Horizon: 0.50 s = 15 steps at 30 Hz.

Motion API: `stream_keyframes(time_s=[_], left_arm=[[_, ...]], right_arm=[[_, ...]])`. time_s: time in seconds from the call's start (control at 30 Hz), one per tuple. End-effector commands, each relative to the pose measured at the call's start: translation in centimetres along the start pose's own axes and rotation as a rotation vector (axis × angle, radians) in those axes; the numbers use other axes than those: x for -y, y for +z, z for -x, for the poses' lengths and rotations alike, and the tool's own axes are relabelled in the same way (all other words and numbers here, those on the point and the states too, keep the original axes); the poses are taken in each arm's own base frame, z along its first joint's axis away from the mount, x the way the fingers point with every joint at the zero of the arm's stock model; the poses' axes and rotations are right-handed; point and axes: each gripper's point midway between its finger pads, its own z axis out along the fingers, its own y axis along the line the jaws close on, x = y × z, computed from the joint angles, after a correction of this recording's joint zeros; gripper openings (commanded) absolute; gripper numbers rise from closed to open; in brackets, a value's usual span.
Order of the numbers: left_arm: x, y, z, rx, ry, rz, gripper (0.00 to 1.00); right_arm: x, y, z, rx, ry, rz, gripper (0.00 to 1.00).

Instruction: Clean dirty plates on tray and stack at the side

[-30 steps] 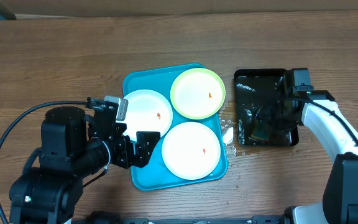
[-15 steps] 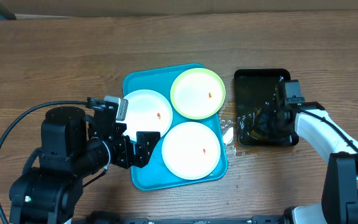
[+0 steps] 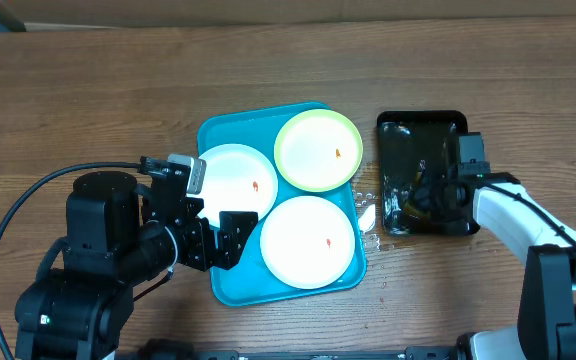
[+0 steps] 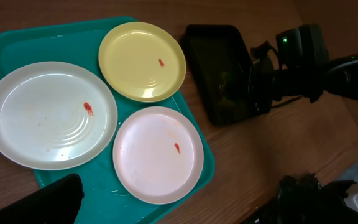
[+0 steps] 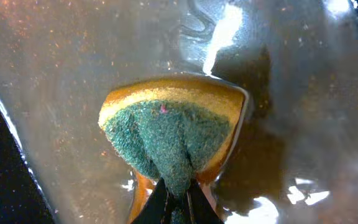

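The turquoise tray (image 3: 230, 288) holds three plates, each with an orange-red speck: a white one (image 3: 230, 180) at left, a pale green one (image 3: 318, 150) at the back, and a white one (image 3: 308, 240) at the front. My left gripper (image 3: 213, 228) hovers open over the tray's left front part, holding nothing; its dark fingertips (image 4: 59, 200) frame the left wrist view, where the plates (image 4: 48, 115) also show. My right gripper (image 5: 178, 202) is down in the black tray (image 3: 400, 128), shut on a yellow sponge (image 5: 173, 127) with a green scouring face, in shallow water.
Water drops lie on the wood (image 3: 368, 215) between the two trays. The right arm (image 4: 297, 56) reaches over the black tray (image 4: 219, 71). A black cable (image 3: 28, 200) loops at the left of the left arm.
The right gripper has closed on the sponge and slid a little toward the front of the black tray. The left arm and the plates have not moved.
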Motion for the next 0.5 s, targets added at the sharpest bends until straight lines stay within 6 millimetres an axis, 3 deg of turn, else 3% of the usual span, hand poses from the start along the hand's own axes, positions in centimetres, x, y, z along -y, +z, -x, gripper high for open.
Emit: stream_keyframes(time_s=[0.0,0.2,0.4,0.47], left_arm=[[0.5,-0.5,0.5,0.018,0.026,-0.013,1.00],[-0.5,-0.5,-0.1,-0.002,0.015,0.044,1.00],[-5.9,-0.8,-1.8,-0.060,-0.146,0.340,1.00],[-6.4,-0.3,-2.1,-0.084,-0.175,0.358,0.97]], right_arm=[[1.1,1.0,-1.7,-0.046,-0.007,-0.030,0.04],[-1.3,-2.2,-0.1,-0.085,-0.026,0.024,0.04],[-3.0,-5.9,2.1,-0.067,-0.073,0.044,0.04],[-4.2,-7.5,2.4,-0.060,-0.128,0.092,0.04]])
